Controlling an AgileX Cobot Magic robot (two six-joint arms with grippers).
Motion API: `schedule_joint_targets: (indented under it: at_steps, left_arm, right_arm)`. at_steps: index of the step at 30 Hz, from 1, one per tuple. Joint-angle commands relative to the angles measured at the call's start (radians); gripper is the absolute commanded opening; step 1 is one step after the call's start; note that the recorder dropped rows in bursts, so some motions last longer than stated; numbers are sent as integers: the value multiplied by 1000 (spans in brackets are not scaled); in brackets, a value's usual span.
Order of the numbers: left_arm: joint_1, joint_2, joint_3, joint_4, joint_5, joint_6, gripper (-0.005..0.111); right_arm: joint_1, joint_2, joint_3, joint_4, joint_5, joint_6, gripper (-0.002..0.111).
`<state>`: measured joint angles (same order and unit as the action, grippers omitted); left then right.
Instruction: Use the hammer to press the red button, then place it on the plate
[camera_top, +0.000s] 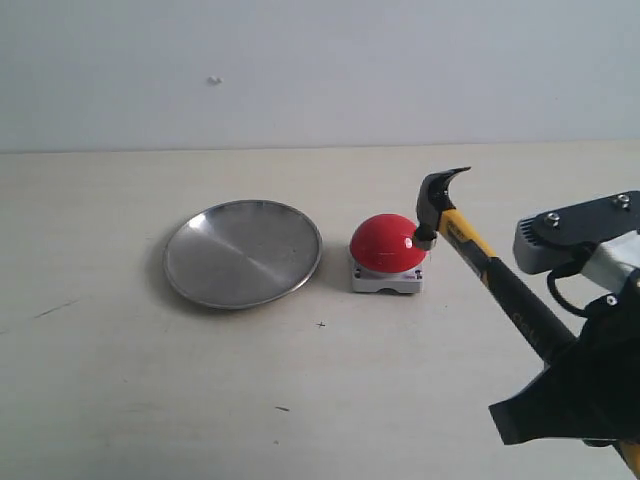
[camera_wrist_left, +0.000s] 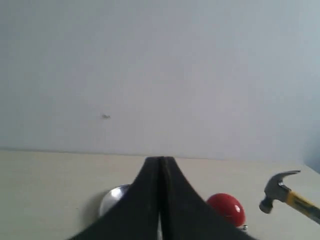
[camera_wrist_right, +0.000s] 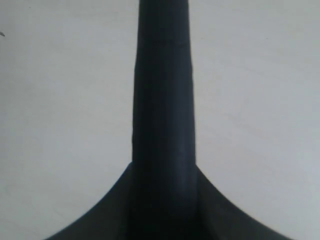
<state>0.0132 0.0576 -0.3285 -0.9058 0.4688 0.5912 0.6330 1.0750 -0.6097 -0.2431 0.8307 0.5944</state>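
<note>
The red button (camera_top: 387, 243) sits on its grey base mid-table, right of the silver plate (camera_top: 242, 252). The hammer (camera_top: 470, 245) slants up from lower right, its dark head held in the air to the right of the dome, clear of it. My right gripper (camera_top: 560, 375) is shut on the hammer's black handle (camera_wrist_right: 162, 100), which fills the right wrist view. In the left wrist view my left gripper (camera_wrist_left: 160, 161) is shut and holds nothing, with the plate (camera_wrist_left: 112, 197), the red button (camera_wrist_left: 227, 207) and the hammer (camera_wrist_left: 282, 192) beyond it. The left arm is out of the exterior view.
The pale tabletop (camera_top: 150, 390) runs back to a plain light wall (camera_top: 300, 70). A few small dark marks (camera_top: 52, 309) dot the table near the front left.
</note>
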Motion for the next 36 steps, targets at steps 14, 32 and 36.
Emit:
schedule_joint_targets:
  at_steps: [14,32,36]
  left_arm:
    - [7,-44,146,528,-248,-507,0]
    - [7,-44,214,461,-279,-517,0]
    - [7,-44,215,444,-266,-524,0]
  right_arm:
    - [-14,128,-121,-88,-127,-26,0]
    - [-261,207,-157,158,-153,-445,0]
    - [-261,209,-160,160,-176,-462,0]
